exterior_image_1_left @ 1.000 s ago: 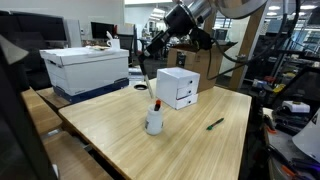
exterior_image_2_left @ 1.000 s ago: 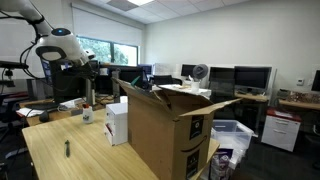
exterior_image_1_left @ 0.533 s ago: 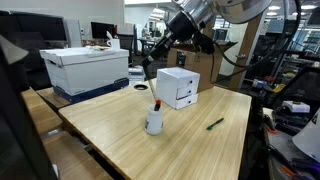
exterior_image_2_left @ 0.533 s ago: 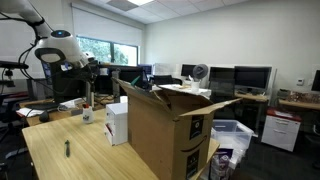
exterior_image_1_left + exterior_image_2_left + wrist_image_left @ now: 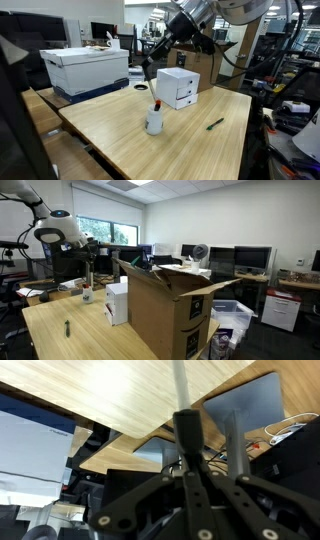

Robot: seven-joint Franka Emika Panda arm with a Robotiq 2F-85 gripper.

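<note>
The fingers [image 5: 154, 62] are hanging over the pale wooden worktop [image 5: 190, 145], pressed almost together on a slim grey pen-like stick [image 5: 179, 385]. In the wrist view the stick is jutting straight out past the dark fingertips [image 5: 187, 440], towards the wood. No gap is showing beside the stick, so the grip is looking firm.

The stick's long axis is running steeply downward with a slight lean. Its free end is pointing towards a small white cup holding a red-capped marker [image 5: 154, 120]. That cup is standing below the fingers and a little nearer the camera in an exterior view, with the stick's tip right at its mouth. In an exterior view the same cup [image 5: 87, 296] is sitting almost straight beneath the arm's end. Only one arm is working here.

A white three-drawer desk box [image 5: 178, 87] is standing just behind the cup. A green marker [image 5: 215, 124] is lying flat on the wood, well off to the side.

Against the frame a second back, the fingers are sitting lower and closer over the cup. Since half a second back they are barely shifting, and the cup, box and loose marker are keeping their places.
</note>
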